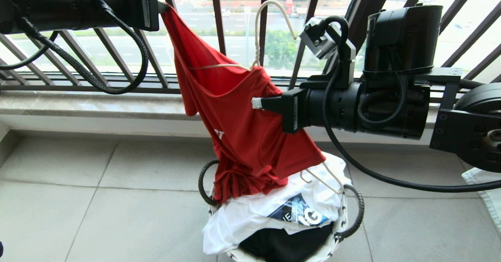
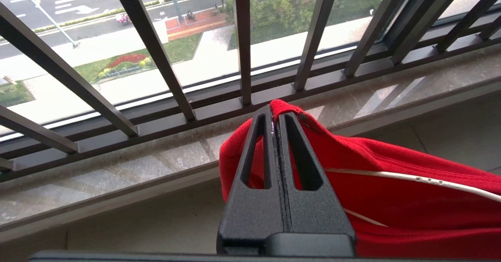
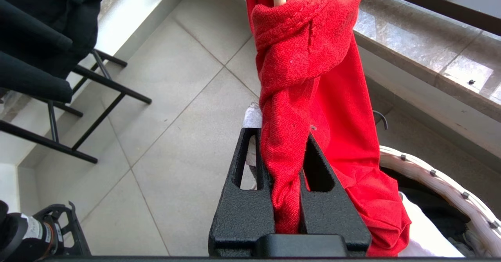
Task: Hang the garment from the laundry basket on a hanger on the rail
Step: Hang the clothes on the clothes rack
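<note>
Left wrist view: left gripper [image 2: 274,115] fingers [image 2: 256,152] pressed together, pinching an edge of the garment [image 2: 391,199]. Right gripper [image 3: 285,144] fingers [image 3: 325,176] nearly closed, clamped on a bunched fold of the same red cloth. Garment hangs stretched between both grippers, lower hem trailing into the laundry basket [image 1: 344,215]. Hanger [image 1: 258,31] threaded inside the neck, hook standing free above. White T-shirt [image 1: 250,215] and black T-shirt [image 1: 285,242] fill the basket. Balcony railing [image 1: 219,15] directly behind.
</note>
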`<state>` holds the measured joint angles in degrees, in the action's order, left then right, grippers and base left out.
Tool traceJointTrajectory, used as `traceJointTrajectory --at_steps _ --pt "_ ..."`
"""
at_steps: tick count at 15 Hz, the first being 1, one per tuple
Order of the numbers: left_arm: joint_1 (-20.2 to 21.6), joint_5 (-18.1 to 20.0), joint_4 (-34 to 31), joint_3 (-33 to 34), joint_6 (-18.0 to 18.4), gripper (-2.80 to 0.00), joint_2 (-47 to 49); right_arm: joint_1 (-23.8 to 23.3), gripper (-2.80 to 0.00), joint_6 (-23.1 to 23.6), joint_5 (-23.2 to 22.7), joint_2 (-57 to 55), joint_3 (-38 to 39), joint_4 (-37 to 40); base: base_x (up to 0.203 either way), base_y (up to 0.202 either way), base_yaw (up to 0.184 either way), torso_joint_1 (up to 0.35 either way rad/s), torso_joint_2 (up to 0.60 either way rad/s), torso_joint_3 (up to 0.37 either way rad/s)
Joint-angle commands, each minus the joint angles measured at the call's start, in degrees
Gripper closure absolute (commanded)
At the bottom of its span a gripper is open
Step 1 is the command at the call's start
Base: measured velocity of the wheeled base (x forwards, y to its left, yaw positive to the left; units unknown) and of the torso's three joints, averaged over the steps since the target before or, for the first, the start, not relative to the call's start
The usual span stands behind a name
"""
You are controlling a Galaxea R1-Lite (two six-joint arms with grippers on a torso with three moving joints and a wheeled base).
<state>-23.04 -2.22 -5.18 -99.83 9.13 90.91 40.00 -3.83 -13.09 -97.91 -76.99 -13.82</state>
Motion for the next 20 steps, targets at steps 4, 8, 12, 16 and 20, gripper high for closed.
traceJointTrajectory --at_steps 4,8,12,16,20 --pt "-5.3 0.0 -9.6 -7.5 -7.5 0.0 2.9 0.1 0.0 -0.1 -0.1 -1.1 -0.3 -0.1 0.0 0.0 0.0 0.0 0.0 0.0" --pt "-4.3 -4.9 -15.1 -11.9 -8.3 0.0 5.5 -0.7 0.0 0.0 -0.1 -0.2 -0.4 -0.1 0.0 0.0 0.0 0.0 0.0 0.0" --pt "3.2 -5.4 -10.8 -12.0 -3.2 0.0 5.6 -0.7 0.0 0.1 -0.1 -0.1 -0.2 0.0 0.0 0.0 0.0 0.0 0.0 0.0" --pt "5.7 -5.4 -9.4 -12.0 -1.0 0.0 5.6 -0.9 0.0 0.0 -0.1 -0.1 -0.3 0.0 0.0 0.0 0.0 0.0 0.0 0.0" --pt "5.6 -5.2 -9.4 -11.9 -1.0 0.0 5.6 -1.1 0.0 0.0 -0.1 -0.2 -0.4 -0.1 0.0 0.0 0.0 0.0 0.0 0.0"
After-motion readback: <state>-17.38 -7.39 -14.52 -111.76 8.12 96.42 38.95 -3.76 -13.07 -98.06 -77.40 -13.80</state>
